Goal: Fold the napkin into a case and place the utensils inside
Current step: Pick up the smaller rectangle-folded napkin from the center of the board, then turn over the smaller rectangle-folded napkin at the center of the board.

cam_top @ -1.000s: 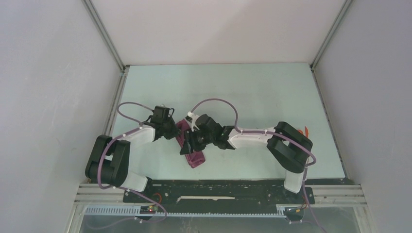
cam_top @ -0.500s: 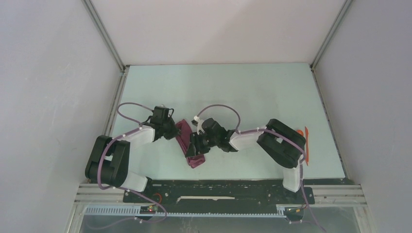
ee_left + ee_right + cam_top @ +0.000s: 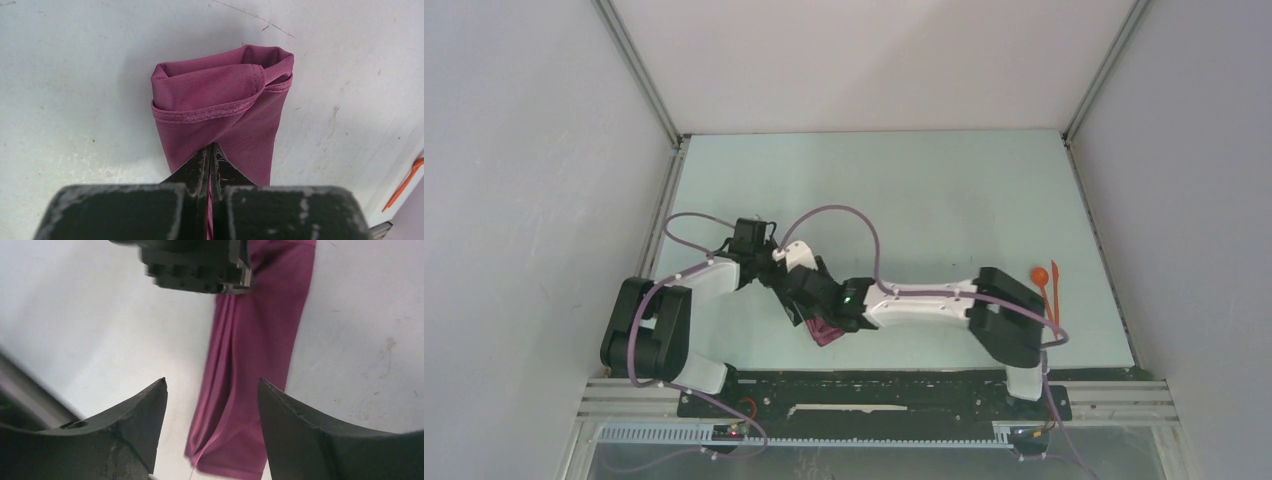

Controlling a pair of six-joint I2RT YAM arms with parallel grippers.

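Seen from above, the napkin is folded into a narrow maroon case. It lies flat on the pale table near the front edge, left of centre, and is mostly hidden under both arms.

My left gripper has its fingers pressed together, pinching one end of the case. In its wrist view the cloth runs away from the fingers, and that end is doubled over into a soft loop with a stitched hem showing.

My right gripper hangs over the strip with its fingers spread wide, and the cloth shows in the gap between them. I cannot tell whether they touch it. In that wrist view the left gripper's dark body sits at the far end of the strip.

The utensils lie well apart from the case, by the table's right edge. They are an orange round-bowled spoon and a slim orange piece just beside it.
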